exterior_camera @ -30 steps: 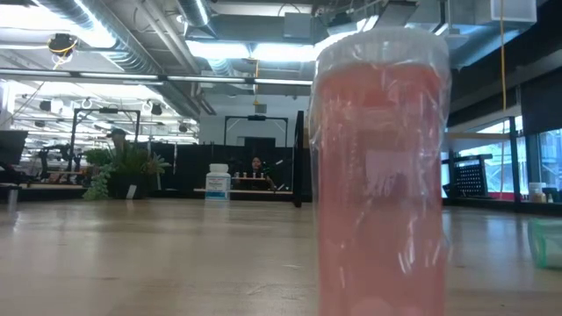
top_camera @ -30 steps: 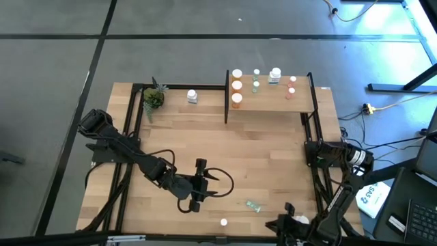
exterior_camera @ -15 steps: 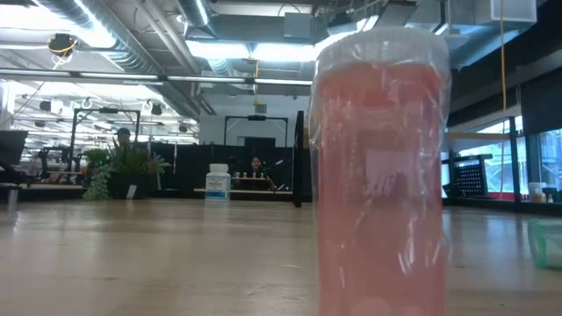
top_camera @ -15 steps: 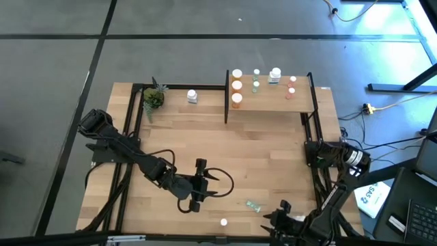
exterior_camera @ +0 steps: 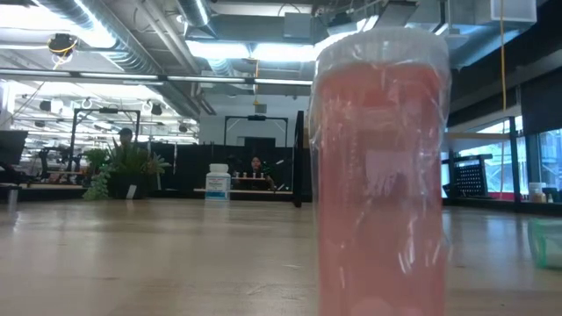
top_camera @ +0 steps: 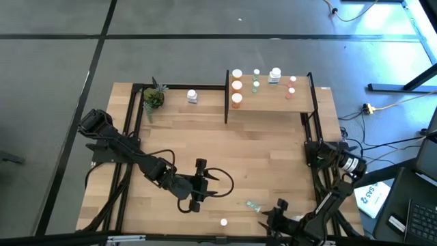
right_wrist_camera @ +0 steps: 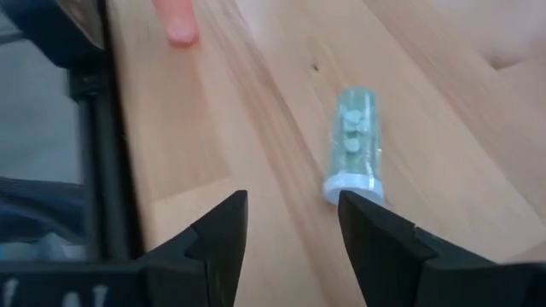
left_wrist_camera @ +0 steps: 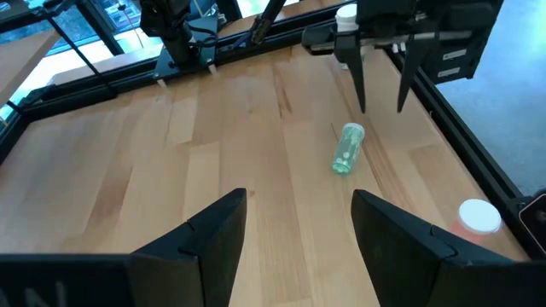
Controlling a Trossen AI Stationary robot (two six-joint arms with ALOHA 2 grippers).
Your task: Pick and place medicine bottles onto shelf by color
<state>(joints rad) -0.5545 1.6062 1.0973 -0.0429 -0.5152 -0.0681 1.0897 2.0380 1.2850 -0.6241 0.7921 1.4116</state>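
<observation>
A: From above, what surrounds the work?
B: A potted plant (top_camera: 153,98) and a lone white bottle (top_camera: 192,96) sit beside the shelf (top_camera: 270,101), which carries several bottles. The left claw (top_camera: 203,185) waits mid-desk, open and empty. The right claw (top_camera: 273,217) is at the near desk (top_camera: 273,147) edge, next to the lying green bottle (top_camera: 253,205); since a second ago it has shifted toward it.
A: The low view?
B: A pink bottle (exterior_camera: 379,175) fills it, blocking the right half; unchanged.
A: Left wrist?
B: The green bottle (left_wrist_camera: 347,147) lies just beneath the right claw's (left_wrist_camera: 381,101) parted fingers.
A: Right wrist?
B: Fingers apart, gripping nothing, green bottle (right_wrist_camera: 353,145) ahead.
</observation>
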